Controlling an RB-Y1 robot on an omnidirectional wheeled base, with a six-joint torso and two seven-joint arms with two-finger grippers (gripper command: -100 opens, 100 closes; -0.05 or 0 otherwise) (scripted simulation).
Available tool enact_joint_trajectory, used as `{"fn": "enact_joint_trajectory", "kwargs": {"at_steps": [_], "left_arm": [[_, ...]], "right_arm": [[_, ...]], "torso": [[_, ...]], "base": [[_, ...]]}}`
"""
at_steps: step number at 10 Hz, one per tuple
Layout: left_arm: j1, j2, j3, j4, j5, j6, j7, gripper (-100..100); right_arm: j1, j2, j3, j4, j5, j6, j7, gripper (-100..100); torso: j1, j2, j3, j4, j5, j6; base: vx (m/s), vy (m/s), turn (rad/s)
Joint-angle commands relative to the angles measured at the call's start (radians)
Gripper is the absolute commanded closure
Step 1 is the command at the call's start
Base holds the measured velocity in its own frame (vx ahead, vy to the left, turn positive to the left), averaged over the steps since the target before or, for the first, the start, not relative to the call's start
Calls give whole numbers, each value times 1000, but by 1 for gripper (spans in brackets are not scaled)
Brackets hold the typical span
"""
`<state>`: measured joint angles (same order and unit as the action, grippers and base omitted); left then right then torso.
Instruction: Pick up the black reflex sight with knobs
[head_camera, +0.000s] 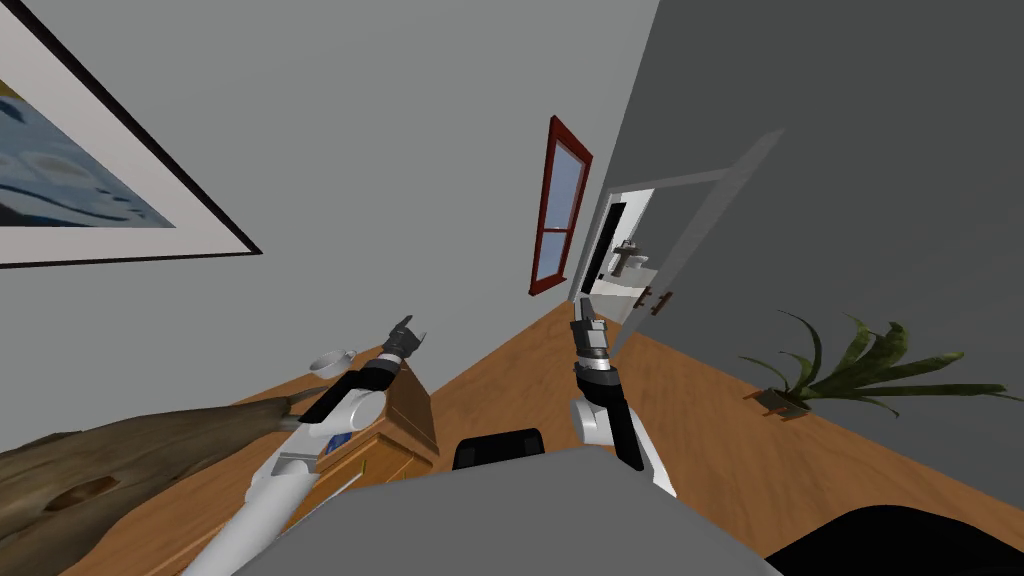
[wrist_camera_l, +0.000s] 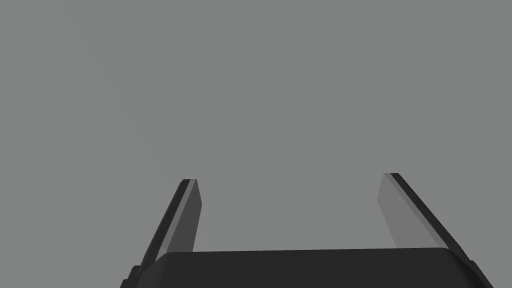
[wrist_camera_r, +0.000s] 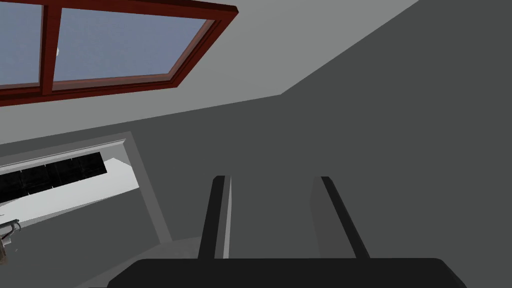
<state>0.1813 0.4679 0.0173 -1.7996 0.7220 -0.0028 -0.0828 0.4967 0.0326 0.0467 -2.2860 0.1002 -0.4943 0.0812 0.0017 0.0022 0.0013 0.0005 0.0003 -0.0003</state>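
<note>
Sensibly, with left gripper (head_camera: 413, 330) wide open over the wooden worktop (head_camera: 408, 402), right gripper (head_camera: 583, 303) narrowly open beside it, both empty, I'd first scan it for the sight.

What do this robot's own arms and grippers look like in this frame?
The left arm and right arm are white and light grey tubes with black joint sections. The left one is beside a small blue object. The left gripper and right gripper are each a dark box carrying two thin, light grey blades edged in black.
</note>
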Motion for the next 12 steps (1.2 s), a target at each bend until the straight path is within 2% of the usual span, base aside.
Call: {"fn": "enact_joint_trajectory", "kwargs": {"at_steps": [1, 2, 3, 4, 5, 6, 7, 8, 9, 10, 11, 12], "left_arm": [[-11, 11, -4, 34, 18, 35, 4, -100], [-38, 38, -4, 68, 55, 78, 14, -100], [-38, 38, -4, 85, 55, 89, 14, -100], [-64, 65, -4, 115, 90, 126, 25, -100], [-64, 65, -4, 134, 90, 144, 25, -100], [-90, 92, -3, 168, 124, 182, 36, -100], [-90, 92, -3, 189, 124, 200, 36, -100], [-116, 119, -3, 224, 155, 232, 48, -100], [-116, 119, -3, 243, 155, 257, 48, -100], [-142, 145, -2, 273, 185, 296, 60, -100], [-142, 145, -2, 298, 185, 313, 60, -100], [-168, 171, 0, 330, 212, 349, 72, -100]], "right_arm": [[0, 0, 0, 0, 0, 0, 0, 0], [0, 0, 0, 0, 0, 0, 0, 0], [0, 0, 0, 0, 0, 0, 0, 0], [0, 0, 0, 0, 0, 0, 0, 0], [0, 0, 0, 0, 0, 0, 0, 0], [0, 0, 0, 0, 0, 0, 0, 0], [0, 0, 0, 0, 0, 0, 0, 0], [0, 0, 0, 0, 0, 0, 0, 0], [0, 0, 0, 0, 0, 0, 0, 0], [0, 0, 0, 0, 0, 0, 0, 0], [0, 0, 0, 0, 0, 0, 0, 0], [0, 0, 0, 0, 0, 0, 0, 0]], "torso": [[0, 0, 0, 0, 0, 0], [0, 0, 0, 0, 0, -1], [1, 0, 0, 0, 0, 0], [1, 0, 0, 0, 0, -1], [1, 0, 0, 0, 0, 0], [1, 0, 0, 0, 0, -1], [2, 0, 0, 0, 0, 0], [1, 0, 0, 0, 0, -1], [1, 0, 0, 0, 0, 0], [1, 0, 0, 0, 0, -1], [2, 0, 0, 0, 0, 0], [2, 0, 0, 0, 1, -1]], "base": [[-34, 19, -94], [-49, 28, -146], [-40, 22, -91], [-39, 23, -165], [-35, 26, -85], [-46, 33, -128], [-38, 28, -86], [-48, 23, -144], [-42, 27, -86], [-42, 38, -130], [-36, 38, -83], [-51, 47, -145]]}}
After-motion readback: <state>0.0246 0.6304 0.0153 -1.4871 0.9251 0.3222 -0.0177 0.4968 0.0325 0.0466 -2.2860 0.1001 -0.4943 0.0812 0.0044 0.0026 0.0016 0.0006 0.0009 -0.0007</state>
